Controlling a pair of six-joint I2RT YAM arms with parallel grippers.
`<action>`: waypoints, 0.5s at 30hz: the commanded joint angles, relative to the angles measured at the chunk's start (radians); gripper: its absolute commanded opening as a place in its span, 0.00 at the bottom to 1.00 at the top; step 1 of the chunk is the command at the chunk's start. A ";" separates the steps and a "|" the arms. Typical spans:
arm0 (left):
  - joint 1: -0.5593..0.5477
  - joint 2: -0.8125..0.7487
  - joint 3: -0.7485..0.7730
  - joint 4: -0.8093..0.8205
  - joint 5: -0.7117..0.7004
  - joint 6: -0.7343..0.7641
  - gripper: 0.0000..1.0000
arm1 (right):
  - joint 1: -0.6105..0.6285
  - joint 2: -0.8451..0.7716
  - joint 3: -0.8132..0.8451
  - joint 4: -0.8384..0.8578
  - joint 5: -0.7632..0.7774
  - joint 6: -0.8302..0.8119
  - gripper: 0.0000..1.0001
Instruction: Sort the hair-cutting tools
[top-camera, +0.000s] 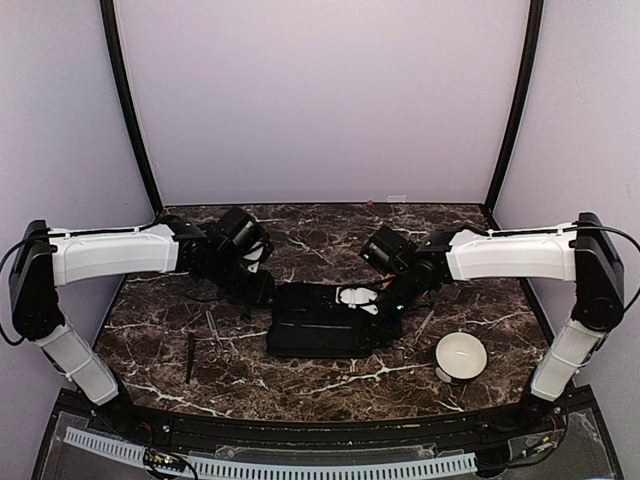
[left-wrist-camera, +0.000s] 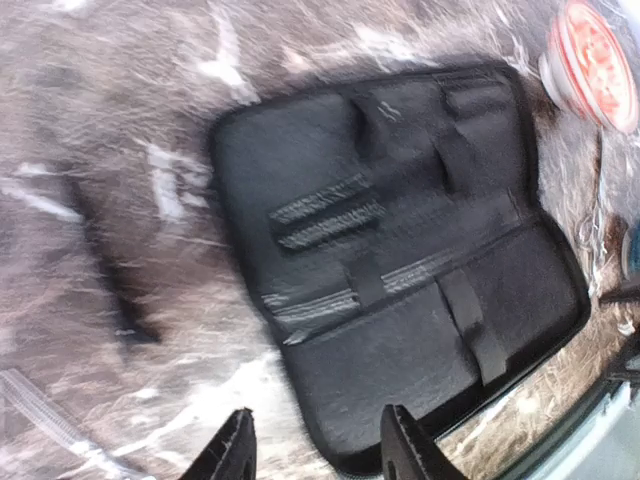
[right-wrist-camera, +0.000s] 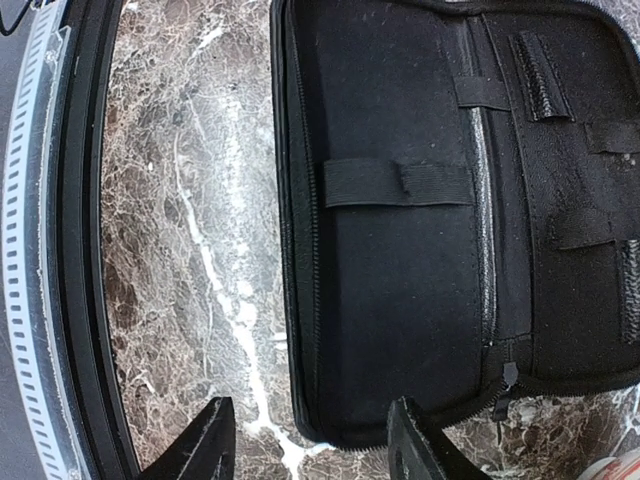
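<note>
The flat black case (top-camera: 318, 322) lies open in the middle of the table. Silver scissors (top-camera: 215, 337) and a slim dark comb (top-camera: 190, 357) lie on the marble to its left, and another pair of scissors lies to its right. My left gripper (left-wrist-camera: 320, 455) hovers open over the case's (left-wrist-camera: 400, 250) near corner. This blurred view shows empty elastic loops inside the case and the dark comb (left-wrist-camera: 105, 265) on the table. My right gripper (right-wrist-camera: 310, 445) hangs open above the case's (right-wrist-camera: 400, 260) edge, holding nothing.
A white candle (top-camera: 461, 357) stands at the front right, and an orange bowl (left-wrist-camera: 590, 60) shows at the left wrist view's top corner. The table's front rail (right-wrist-camera: 60, 250) runs along the left of the right wrist view. Purple walls enclose the table.
</note>
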 joint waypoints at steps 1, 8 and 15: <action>0.003 -0.010 0.091 -0.256 -0.237 0.010 0.44 | -0.002 -0.047 -0.023 0.027 0.002 -0.015 0.52; 0.022 0.156 0.214 -0.414 -0.310 -0.036 0.41 | -0.002 -0.055 -0.028 0.038 0.017 -0.025 0.52; 0.067 0.252 0.285 -0.385 -0.282 -0.024 0.34 | -0.002 -0.090 -0.078 0.044 0.015 -0.026 0.52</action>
